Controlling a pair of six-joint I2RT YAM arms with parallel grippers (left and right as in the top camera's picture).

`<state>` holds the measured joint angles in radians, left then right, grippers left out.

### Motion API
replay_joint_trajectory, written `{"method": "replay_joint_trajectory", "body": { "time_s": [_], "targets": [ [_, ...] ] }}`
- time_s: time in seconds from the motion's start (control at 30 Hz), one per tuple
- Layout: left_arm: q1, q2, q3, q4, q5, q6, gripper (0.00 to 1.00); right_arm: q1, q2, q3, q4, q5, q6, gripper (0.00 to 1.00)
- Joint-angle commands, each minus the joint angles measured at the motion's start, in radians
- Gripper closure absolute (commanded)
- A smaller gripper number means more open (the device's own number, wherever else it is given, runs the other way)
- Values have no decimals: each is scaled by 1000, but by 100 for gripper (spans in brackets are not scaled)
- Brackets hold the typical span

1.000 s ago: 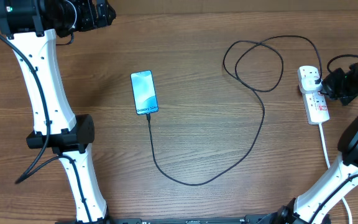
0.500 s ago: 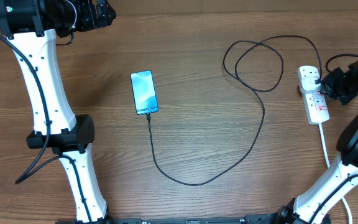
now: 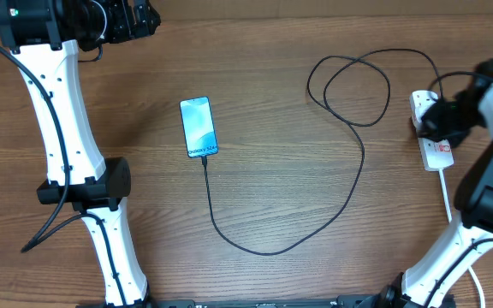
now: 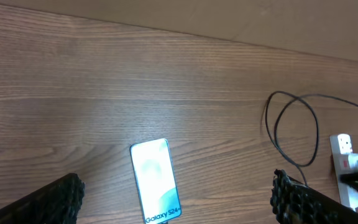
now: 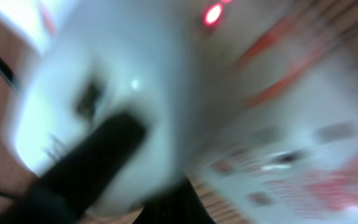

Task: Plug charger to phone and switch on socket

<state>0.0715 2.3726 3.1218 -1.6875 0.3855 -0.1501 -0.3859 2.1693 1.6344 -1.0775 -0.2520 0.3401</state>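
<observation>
The phone (image 3: 198, 127) lies flat left of the table's middle, screen lit; it also shows in the left wrist view (image 4: 156, 180). The charger cable (image 3: 349, 184) runs from the phone's lower end, curves right, loops and ends in a white plug (image 5: 82, 177) seated in the socket. The socket (image 3: 437, 152) is a white power strip at the right. My right gripper (image 3: 433, 121) is down on its upper half, and its dark fingers (image 5: 166, 208) look shut against it. A red light (image 5: 214, 14) glows on the strip. My left gripper (image 4: 179, 205) hangs open and empty, high above the phone.
The strip's thick white cord (image 3: 448, 201) runs toward the front right beside my right arm's base. My left arm's white links (image 3: 67, 128) stand along the left side. The cable's loops (image 3: 349, 85) lie left of the strip.
My right gripper has moved left from beside the power strip to directly over its upper part. Phone, cable and left arm have not moved.
</observation>
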Motion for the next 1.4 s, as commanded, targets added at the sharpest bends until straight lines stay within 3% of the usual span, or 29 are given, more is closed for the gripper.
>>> {"method": "replay_joint_trajectory", "body": {
  "time_s": [0.0, 0.9, 1.37],
  "targets": [
    [-7, -28, 8, -2, 8, 12, 0, 67, 67, -13, 66, -142, -3, 96],
    [-7, -28, 8, -2, 7, 12, 0, -3, 66, -9, 105, -142, 0, 96],
    [-6, -28, 8, -2, 7, 12, 1, -190, 64, 92, 93, -143, 0, 96]
  ]
}}
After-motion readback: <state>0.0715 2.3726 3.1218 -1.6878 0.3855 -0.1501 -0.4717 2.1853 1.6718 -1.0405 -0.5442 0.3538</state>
